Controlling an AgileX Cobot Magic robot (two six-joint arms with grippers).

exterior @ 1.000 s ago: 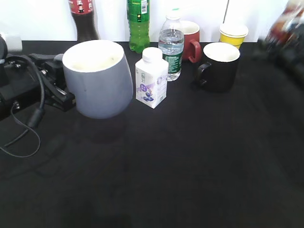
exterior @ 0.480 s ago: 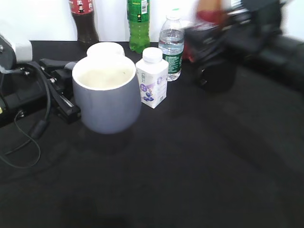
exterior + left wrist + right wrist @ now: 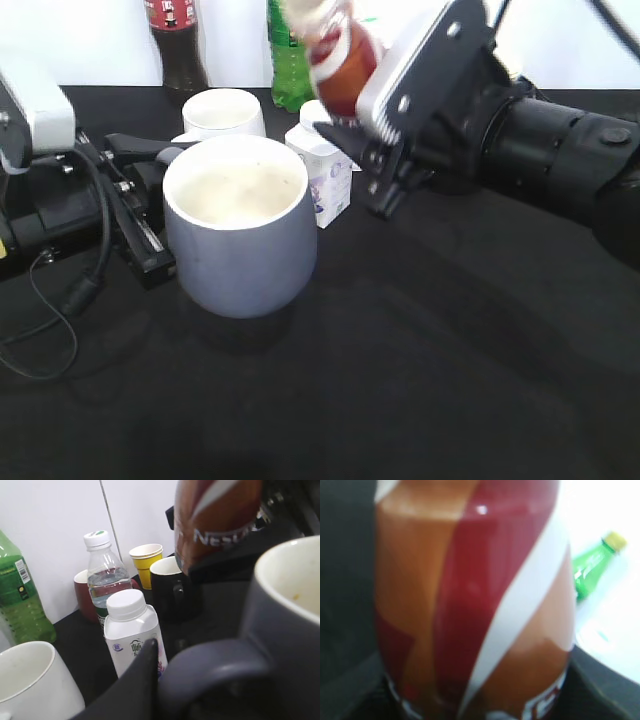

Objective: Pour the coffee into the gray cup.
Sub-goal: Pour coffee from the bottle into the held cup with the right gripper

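A black cloth-covered surface (image 3: 420,380) fills most of the exterior view, with a white wall along the top edge.

From the right edge, the right arm's black hand (image 3: 375,150) reaches to the upper middle of the frame. It is pinched on the coffee bottle (image 3: 335,55) — a small curvy clear plastic bottle with a brown, red and white wrap — which is tilted and blurred, above and to the right of the mug. In the right wrist view the bottle's label (image 3: 470,600) fills nearly the whole frame.

At centre left sits the rounded matte blue-gray ceramic mug (image 3: 242,240), its pale cream inside facing up. At the left edge, the left arm's black hand (image 3: 135,215) is beside the mug's handle side; in the left wrist view a dark finger (image 3: 132,685) lies against the loop handle (image 3: 210,672), and the hand is closed on it.

Behind the gray mug stand a white mug (image 3: 222,113) and a small white carton with a round white cap (image 3: 335,180). In the left wrist view, a clear water bottle (image 3: 105,582), a black mug (image 3: 172,592) and a yellow paper cup (image 3: 146,560) stand further back.

Along the top edge — a dark cola bottle with a red label (image 3: 175,40) and a green soda bottle (image 3: 285,60).
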